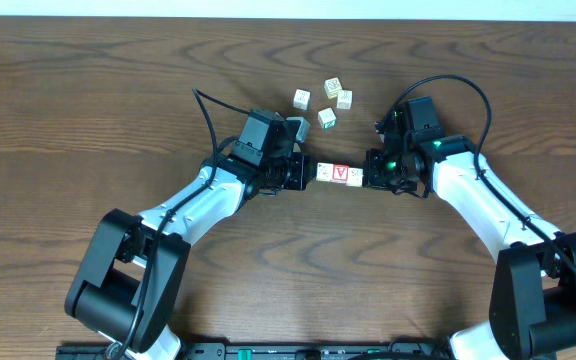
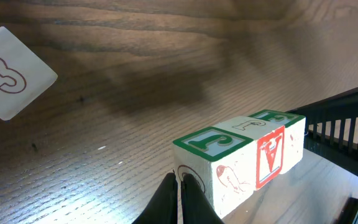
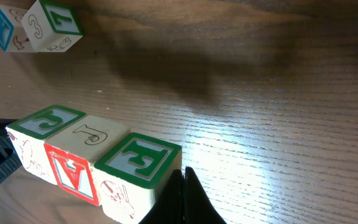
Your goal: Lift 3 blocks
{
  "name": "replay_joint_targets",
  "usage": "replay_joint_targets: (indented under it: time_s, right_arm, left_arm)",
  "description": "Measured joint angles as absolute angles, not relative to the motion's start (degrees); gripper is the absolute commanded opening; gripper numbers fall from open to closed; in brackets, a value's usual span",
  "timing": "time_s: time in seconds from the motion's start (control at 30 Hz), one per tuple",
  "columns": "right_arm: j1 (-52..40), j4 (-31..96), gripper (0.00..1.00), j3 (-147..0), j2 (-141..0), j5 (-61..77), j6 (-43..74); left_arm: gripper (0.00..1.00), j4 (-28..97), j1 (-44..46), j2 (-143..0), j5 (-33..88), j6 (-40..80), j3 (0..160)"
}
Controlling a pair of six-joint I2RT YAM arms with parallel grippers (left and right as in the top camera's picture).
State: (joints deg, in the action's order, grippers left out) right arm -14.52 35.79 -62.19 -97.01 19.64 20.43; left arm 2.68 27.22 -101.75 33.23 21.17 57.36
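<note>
**Squeezed from both ends**

My left gripper (image 1: 308, 172) and right gripper (image 1: 368, 175) both have their fingers together, tips butted against opposite ends of the blocks (image 1: 339, 173) lined up between them. Only that inward push holds the row. It looks raised off the table (image 1: 88, 100), but I can't be sure.

A dark brown wood-grain counter (image 1: 88, 90) carries a loose cluster of four small pale wooden cubes toward its far side. The leftmost cube (image 1: 301, 98) sits slightly apart. The far cube (image 1: 334, 87), turned cornerwise, is just beside the right-hand cube (image 1: 345, 99). The near cube (image 1: 327, 118) shows a greenish near side. In the right wrist view, a blue-lettered X cube (image 3: 2, 28) sits just beside a cube marked 3 and green 7 (image 3: 51, 25).
</note>
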Motion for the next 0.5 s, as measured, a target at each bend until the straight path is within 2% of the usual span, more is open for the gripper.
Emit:
replay_joint_targets:
  time_s: [0.5]
  right_arm:
    - [-14.5, 35.7, 0.01, -62.1, -92.2, 18.9, 20.6]
  left_arm:
    - [0.07, 2.9, 27.2, -101.1, 32.8, 21.2, 58.9]
